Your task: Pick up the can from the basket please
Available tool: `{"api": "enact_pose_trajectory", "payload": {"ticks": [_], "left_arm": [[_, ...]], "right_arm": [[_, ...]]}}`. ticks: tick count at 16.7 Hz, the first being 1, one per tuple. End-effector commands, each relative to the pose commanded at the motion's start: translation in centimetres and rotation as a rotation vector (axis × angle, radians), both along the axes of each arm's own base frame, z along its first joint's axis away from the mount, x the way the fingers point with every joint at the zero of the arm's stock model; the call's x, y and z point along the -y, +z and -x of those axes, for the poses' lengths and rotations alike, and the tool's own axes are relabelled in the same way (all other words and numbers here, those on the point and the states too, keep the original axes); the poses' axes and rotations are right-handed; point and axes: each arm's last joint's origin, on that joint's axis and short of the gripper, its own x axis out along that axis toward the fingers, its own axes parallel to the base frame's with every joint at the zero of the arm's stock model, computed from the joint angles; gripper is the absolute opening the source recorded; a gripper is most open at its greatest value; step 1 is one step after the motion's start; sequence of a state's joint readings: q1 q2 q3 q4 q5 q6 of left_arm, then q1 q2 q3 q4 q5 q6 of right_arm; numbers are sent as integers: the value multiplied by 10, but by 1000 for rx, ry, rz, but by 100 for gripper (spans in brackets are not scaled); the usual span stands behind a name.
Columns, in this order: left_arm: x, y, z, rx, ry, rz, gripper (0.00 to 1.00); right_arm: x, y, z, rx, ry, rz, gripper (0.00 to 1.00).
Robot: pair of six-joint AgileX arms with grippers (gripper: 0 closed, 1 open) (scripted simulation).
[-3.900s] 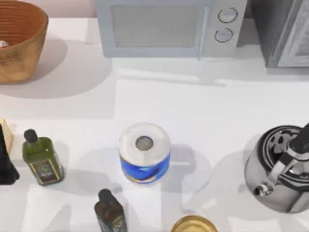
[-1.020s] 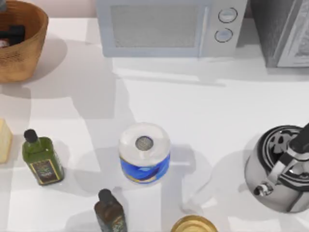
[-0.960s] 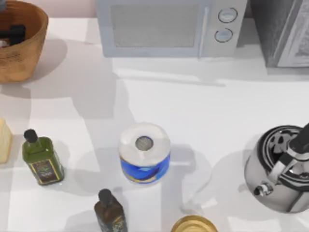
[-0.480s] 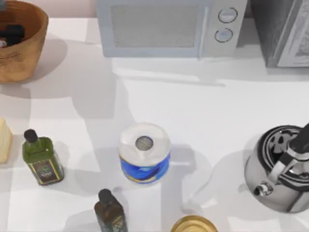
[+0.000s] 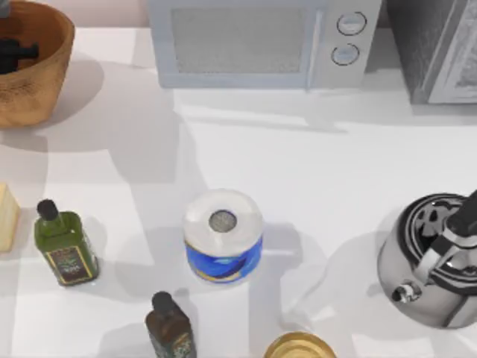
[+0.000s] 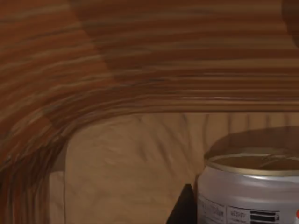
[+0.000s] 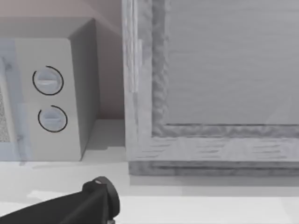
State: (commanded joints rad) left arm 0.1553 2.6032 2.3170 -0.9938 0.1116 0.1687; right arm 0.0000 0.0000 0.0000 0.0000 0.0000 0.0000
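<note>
Left hand (image 5: 13, 54) inside basket (image 5: 52, 71), grip state unclear; can (image 6: 250, 186) partly cut off.

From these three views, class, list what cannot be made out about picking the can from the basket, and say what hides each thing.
- Left gripper in the top view: dark parts inside the basket; the picture's edge cuts it off, finger state unclear.
- Can in the left wrist view: cut off by the picture's edges; whether it is gripped cannot be told.
- Basket in the top view: its left part is cut off by the edge.
</note>
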Motion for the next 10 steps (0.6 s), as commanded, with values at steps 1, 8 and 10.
{"api": "enact_pose_trajectory", "payload": {"ticks": [1,8,10], "left_arm": [[0,0,0,0,0,0,2],[0,0,0,0,0,0,0],[-2,18,0,39,0,-13,0]], "right_arm": [[0,0,0,0,0,0,100],[0,0,0,0,0,0,100],[0,0,0,0,0,0,100]]}}
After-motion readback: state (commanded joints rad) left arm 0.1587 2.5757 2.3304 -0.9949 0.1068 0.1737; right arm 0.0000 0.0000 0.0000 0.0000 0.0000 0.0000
